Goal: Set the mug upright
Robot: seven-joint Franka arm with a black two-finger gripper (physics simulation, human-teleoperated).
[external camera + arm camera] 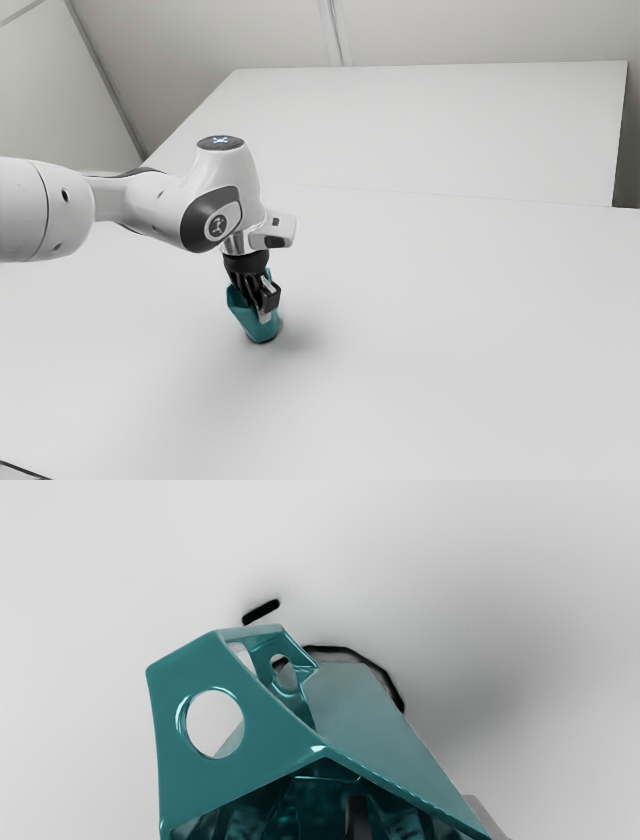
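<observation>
The black gripper [265, 305] points down at the teal mug [260, 329] in the exterior view, overlapping its upper part. In the wrist view the angular mug [345, 705] has its opening toward the hand, and its side with a round hole shows. My gripper [420, 820] is shut on the mug's wall, one dark finger inside the opening and the other along the outside. The mug leans, its narrow end low at the table and its wide rim up around the fingers. The fingers' contact with the wall is partly hidden.
The white table [440, 320] spreads around the mug. Behind it is another raised white surface [420, 130], with pale walls beyond. The arm reaches in from the exterior view's left, above the table.
</observation>
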